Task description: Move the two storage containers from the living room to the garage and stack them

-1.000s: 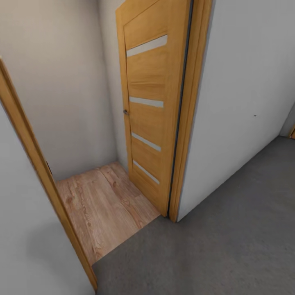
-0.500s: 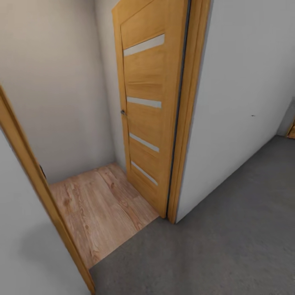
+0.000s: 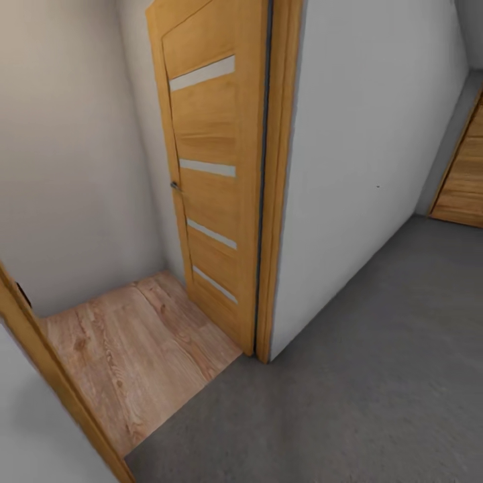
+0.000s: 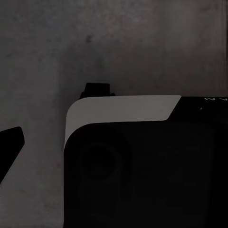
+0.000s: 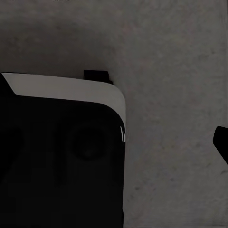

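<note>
The two storage containers are out of view. I stand on the garage's dark grey speckled floor (image 3: 376, 376), facing a doorway. Both wrist views look down at that floor (image 4: 142, 42) (image 5: 171, 57) past my own black-and-white body (image 4: 142, 161) (image 5: 57, 152). A black tip (image 4: 9, 147) pokes in at the edge of the left wrist view, and another tip (image 5: 222, 142) at the edge of the right wrist view. Neither view lets me judge how the jaws stand.
An open wooden door (image 3: 215, 174) with frosted strips swings into a small space with light wood plank floor (image 3: 127, 349). The doorway's near jamb (image 3: 47, 362) runs down the left. A white wall (image 3: 362, 147) stands ahead, with another wooden door (image 3: 466, 174) far right.
The whole head view has slid left, so the camera has turned to the right. A second wooden door has come into view at the far right.
</note>
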Tool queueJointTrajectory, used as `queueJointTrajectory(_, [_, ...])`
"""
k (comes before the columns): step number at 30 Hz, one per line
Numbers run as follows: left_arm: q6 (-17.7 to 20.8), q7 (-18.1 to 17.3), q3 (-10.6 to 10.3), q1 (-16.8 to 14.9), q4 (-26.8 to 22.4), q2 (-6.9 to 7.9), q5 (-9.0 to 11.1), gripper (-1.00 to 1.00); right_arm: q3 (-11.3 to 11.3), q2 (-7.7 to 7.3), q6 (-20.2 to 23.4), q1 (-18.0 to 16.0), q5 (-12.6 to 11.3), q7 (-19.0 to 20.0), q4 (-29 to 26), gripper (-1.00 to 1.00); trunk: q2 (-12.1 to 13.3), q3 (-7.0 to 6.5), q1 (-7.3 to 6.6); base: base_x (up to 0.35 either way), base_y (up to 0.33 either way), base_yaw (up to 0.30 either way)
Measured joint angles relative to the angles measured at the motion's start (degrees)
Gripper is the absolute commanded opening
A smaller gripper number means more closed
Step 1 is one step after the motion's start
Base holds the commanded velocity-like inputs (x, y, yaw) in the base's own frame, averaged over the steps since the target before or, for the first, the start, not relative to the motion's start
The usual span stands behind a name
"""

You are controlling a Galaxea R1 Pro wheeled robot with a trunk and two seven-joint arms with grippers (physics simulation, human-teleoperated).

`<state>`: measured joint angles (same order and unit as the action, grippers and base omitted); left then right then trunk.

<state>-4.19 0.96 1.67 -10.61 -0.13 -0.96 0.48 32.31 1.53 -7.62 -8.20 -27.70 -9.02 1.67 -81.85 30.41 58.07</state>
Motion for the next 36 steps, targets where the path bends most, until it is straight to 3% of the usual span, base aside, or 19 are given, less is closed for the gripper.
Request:
queueJointTrajectory(7, [0.3, -0.05, -0.04, 0.0, 0.0, -0.01, 0.0, 1.0, 0.0, 0.0, 0.02, -0.04, -0.01, 0.0, 0.0, 1.0, 0.0, 0.0, -0.03, 0.216, 0.0, -0.221])
queueJointTrajectory(36, [0.44, -0.05, 0.01, 0.01, -0.02, -0.06, 0.0, 1.0, 0.0, 0.09, 0.06, -0.03, 0.45, 0.0, 0.0, 1.0, 0.0, 0.0, -0.03, 0.322, 0.0, -0.002])
